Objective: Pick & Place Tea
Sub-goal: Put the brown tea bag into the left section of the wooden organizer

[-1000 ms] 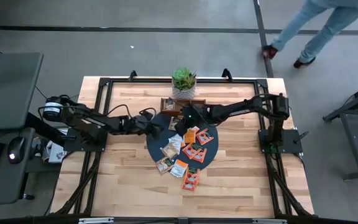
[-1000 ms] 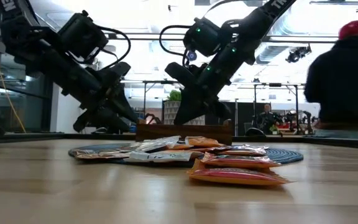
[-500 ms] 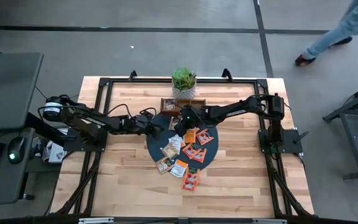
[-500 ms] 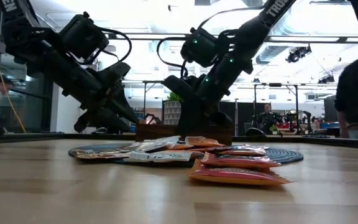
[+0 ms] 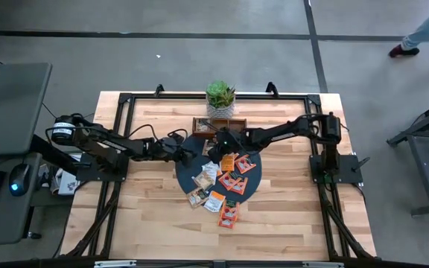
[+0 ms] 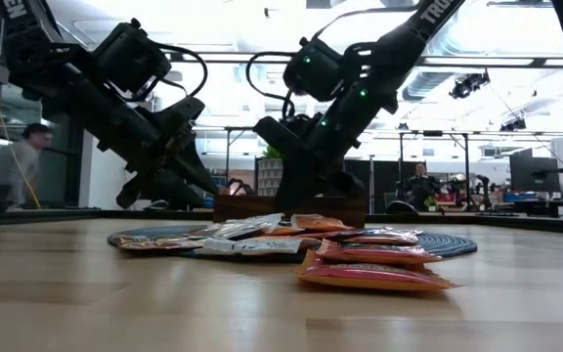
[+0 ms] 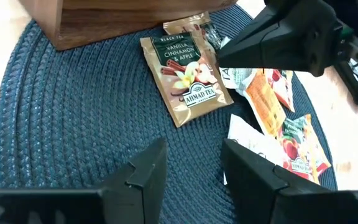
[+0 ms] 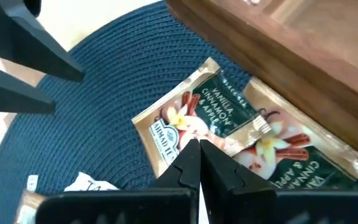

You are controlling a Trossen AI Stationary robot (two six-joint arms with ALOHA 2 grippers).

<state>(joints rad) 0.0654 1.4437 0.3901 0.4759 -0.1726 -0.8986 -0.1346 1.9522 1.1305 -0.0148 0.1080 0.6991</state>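
Observation:
Several small flat tea sachets lie on and beside a dark round mat (image 5: 192, 167): orange-red ones (image 5: 234, 179), white ones (image 5: 208, 173), tan ones. Two tan "Vanilla Cinnamon & Apple" sachets (image 8: 191, 118) (image 8: 278, 146) overlap flat on the mat beside the wooden tray (image 8: 291, 43). My right gripper (image 8: 197, 163) is shut, its tips right over the overlap. My left gripper (image 7: 194, 168) hovers open over bare mat, short of the nearer tan sachet (image 7: 185, 78), facing the right gripper (image 7: 278, 43). My right gripper comes slanting down from the table's right side with shut fingers (image 8: 188, 165) over the nearer tan sachet's edge (image 8: 182, 134). The fingers themselves cover the spot, and I cannot tell whether they touch the sachet.
The wooden compartment tray (image 5: 214, 125) stands at the mat's far edge, with a potted plant (image 5: 220, 97) behind it. Two orange-red sachets (image 5: 229, 214) lie stacked on the bare wood near the mat's front edge. People are in the room beyond the table (image 6: 22, 161).
A person beyond the table's far right corner has walked off to the right.

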